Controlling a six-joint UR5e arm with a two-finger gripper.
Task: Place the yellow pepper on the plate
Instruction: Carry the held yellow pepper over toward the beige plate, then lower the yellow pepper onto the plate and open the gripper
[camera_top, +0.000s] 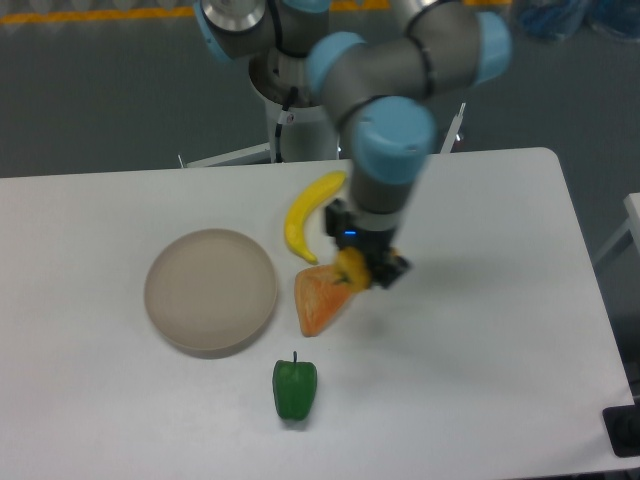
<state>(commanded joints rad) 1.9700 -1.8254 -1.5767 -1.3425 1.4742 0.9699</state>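
Hovering low over the table (480, 330), the gripper (362, 270) had the yellow pepper (351, 268) clamped between its fingers, just right of the orange slice-shaped piece (320, 300) and, by my read, lifted a little off the surface. The plate (211, 290) lay to the left in view, bare, with that orange piece sitting between it and the pepper. So the carry ahead ran leftward, over the orange piece, with only a short way to go. The banana (310, 215) sat behind, the green pepper (295, 389) in front, both off that line. No writing or label could be read anywhere.
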